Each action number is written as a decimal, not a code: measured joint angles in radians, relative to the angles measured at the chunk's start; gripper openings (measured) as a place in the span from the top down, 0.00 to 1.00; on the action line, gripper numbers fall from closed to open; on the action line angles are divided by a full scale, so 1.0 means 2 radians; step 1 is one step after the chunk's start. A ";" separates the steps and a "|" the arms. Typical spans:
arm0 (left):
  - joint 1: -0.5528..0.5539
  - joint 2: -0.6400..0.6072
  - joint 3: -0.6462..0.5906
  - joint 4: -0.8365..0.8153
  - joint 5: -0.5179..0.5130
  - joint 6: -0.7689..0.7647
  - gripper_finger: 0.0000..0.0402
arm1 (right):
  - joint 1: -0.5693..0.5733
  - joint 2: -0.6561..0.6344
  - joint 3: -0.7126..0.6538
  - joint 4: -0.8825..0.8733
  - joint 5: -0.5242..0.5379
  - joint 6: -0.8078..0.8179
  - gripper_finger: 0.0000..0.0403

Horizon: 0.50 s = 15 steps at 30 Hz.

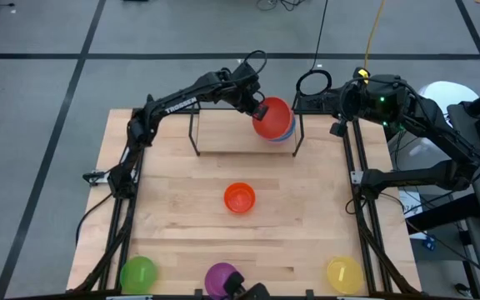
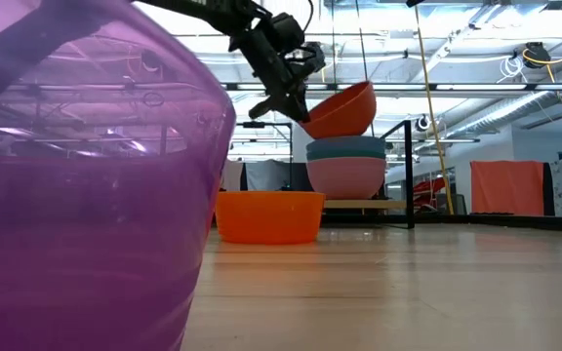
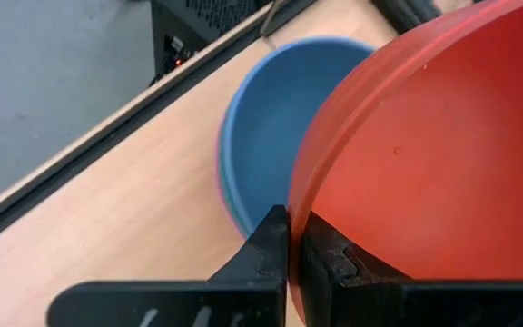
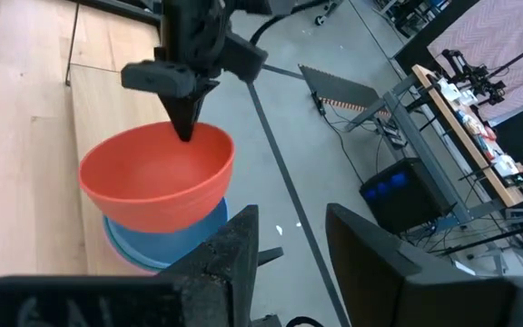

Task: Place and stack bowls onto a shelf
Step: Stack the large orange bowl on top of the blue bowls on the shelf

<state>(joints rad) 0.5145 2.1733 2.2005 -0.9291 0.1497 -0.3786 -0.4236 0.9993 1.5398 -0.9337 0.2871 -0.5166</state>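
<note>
1. Purple bowl fills the near side of the low view, pressed up close to the lens; only from above do we see it as a small bowl at the counter's near edge, between the green bowl and the yellow bowl at the two near corners.
2. Midway across the counter we see the orange bowl standing alone, upright and empty.
3. At the far edge stands the shelf, and on its right part a stack: the low view shows us a pink bowl at the bottom with a teal bowl nested in it, while the left wrist view shows a blue bowl on top.
4. Our left tool is pinched narrow on the rim of the red bowl, which hangs tilted against the top of the stack; the low view shows no gap beneath it.
5. Our right tool stands part open and holds nothing, waiting beyond the counter's far right corner, looking back at the stack.
</note>
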 joint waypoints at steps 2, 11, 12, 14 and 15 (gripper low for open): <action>0.002 0.001 0.000 -0.002 0.001 -0.001 0.98 | 0.000 0.000 0.000 0.000 0.000 0.000 0.69; 0.003 0.001 0.000 0.025 0.003 -0.027 0.82 | 0.000 0.000 0.000 0.000 0.000 0.000 0.69; 0.003 0.001 0.000 0.025 0.003 -0.026 0.81 | 0.000 0.000 0.000 0.000 0.000 0.000 0.69; 0.003 0.001 0.000 0.025 0.003 -0.025 0.80 | 0.000 0.000 0.000 0.000 0.000 0.000 0.69; 0.002 0.001 0.000 0.026 0.003 -0.025 0.79 | 0.000 0.000 0.000 0.000 0.000 0.000 0.69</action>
<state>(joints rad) 0.5188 2.1746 2.1998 -0.8780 0.1562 -0.4284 -0.4236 0.9993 1.5398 -0.9344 0.2863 -0.5167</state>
